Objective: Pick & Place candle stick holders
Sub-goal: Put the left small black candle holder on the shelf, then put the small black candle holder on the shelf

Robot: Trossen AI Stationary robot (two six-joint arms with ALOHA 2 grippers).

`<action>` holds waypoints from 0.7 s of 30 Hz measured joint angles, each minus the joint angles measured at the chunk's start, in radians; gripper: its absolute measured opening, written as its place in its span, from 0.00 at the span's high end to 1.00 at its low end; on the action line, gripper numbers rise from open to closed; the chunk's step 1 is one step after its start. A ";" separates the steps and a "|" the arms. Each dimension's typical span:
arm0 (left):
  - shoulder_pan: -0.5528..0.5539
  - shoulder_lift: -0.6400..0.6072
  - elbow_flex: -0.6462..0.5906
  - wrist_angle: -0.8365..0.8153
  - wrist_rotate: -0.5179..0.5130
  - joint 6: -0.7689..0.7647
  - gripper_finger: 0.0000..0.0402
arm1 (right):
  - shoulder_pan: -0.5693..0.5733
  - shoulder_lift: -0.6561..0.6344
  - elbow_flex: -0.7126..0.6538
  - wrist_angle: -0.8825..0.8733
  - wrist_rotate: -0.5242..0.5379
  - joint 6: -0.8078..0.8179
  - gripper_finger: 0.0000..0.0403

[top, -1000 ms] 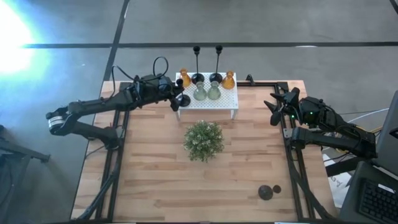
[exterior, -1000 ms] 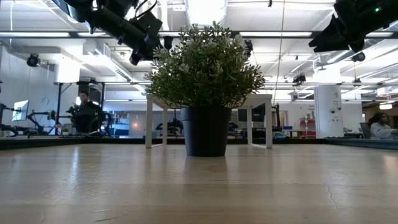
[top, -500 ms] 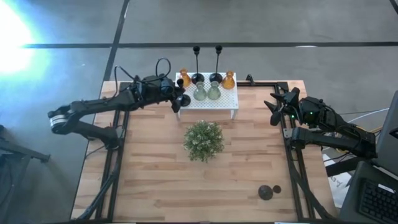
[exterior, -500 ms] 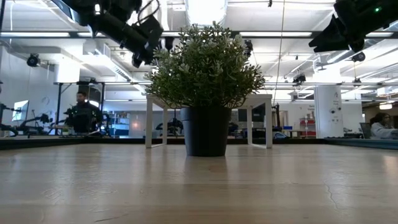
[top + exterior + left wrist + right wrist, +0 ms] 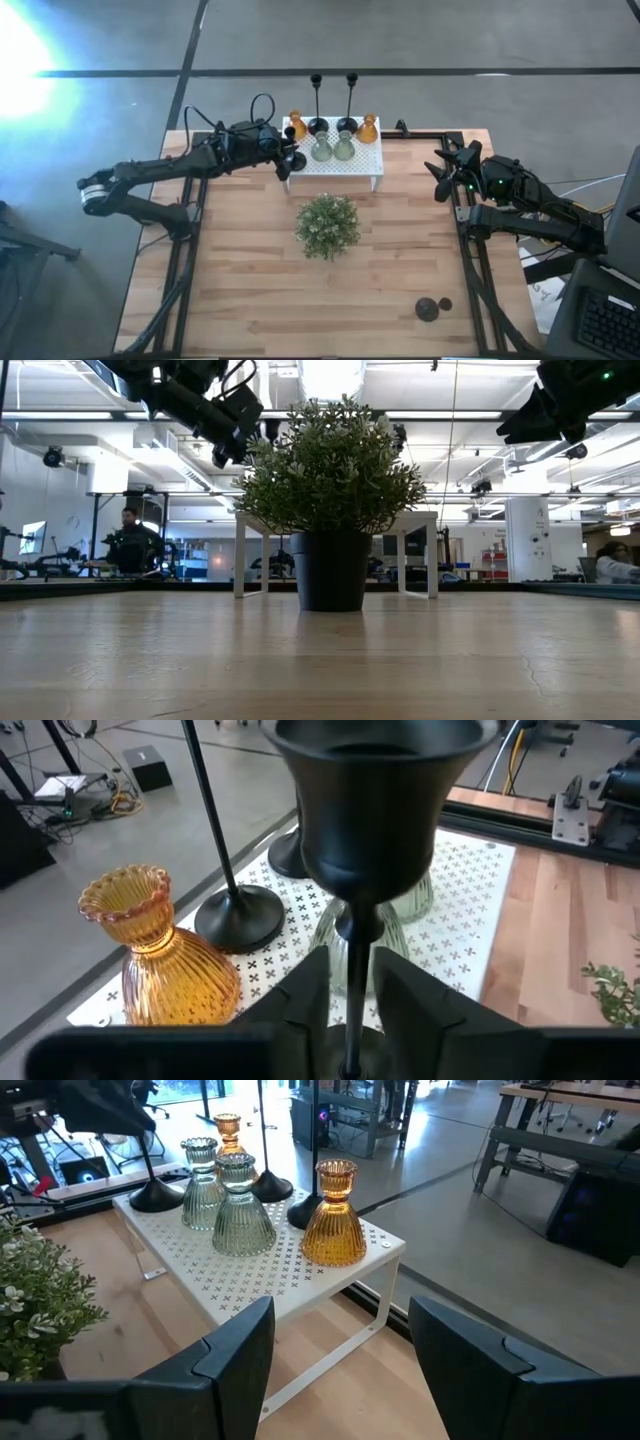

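Left gripper (image 5: 350, 1005): beside the white stand's (image 5: 362, 160) left end, jaws just opened around a black short candle holder (image 5: 375, 795) at its thin stem, upright, already placed on the stand.
Other holders: amber (image 5: 160, 960), green glass (image 5: 240, 1210) and tall black (image 5: 317, 105) ones on the stand.
Right gripper (image 5: 340, 1345): waits at counter's (image 5: 400, 270) right edge, jaws spread.
Plant (image 5: 327, 225): mid-counter.

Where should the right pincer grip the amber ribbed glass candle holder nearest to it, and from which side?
Grip the amber ribbed glass candle holder at its narrow neck under the flared rim; the bell body is wider. The open right pincer should come from its own side, unobstructed there.
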 joint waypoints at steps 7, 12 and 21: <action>0.000 -0.003 0.000 -0.034 -0.001 -0.010 0.61 | 0.000 0.000 0.000 0.000 0.000 0.000 0.44; 0.000 -0.054 0.000 -0.103 -0.002 0.019 0.48 | 0.000 0.000 0.000 0.000 0.000 0.000 0.44; -0.013 -0.317 -0.059 -0.324 0.086 -0.009 0.44 | 0.000 0.000 0.000 0.000 0.000 0.000 0.44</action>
